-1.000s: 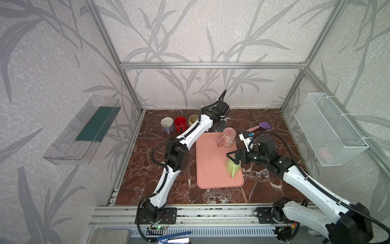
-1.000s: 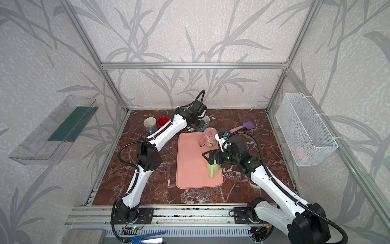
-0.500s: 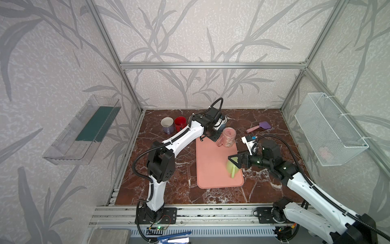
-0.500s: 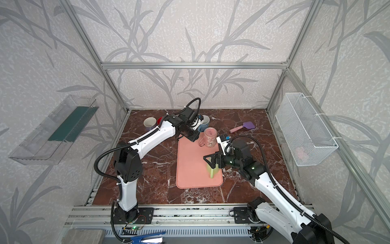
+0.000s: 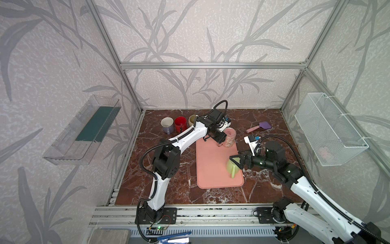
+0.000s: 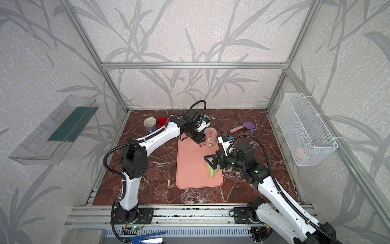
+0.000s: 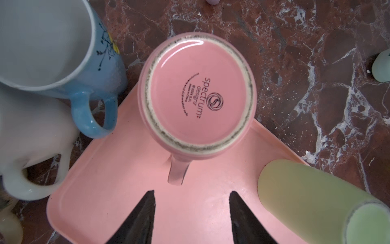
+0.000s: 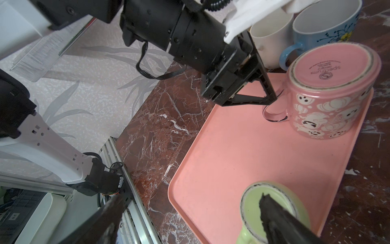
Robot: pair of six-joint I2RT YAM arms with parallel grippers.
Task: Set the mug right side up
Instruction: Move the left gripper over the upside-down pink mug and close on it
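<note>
1 pink mug, inverted on tray. Left gripper apart (empty) just short of handle; right gripper spread wide. Risk: shallow pinch, mug slips mid-turn.

pink ghost-print mug: upside down, far right corner of pink tray | green mug: upside down, near right corner

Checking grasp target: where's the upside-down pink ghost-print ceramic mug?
In both top views the pink ghost-print ceramic mug stands base-up at the far right corner of the flat pink tray, open left gripper beside its handle.
</note>
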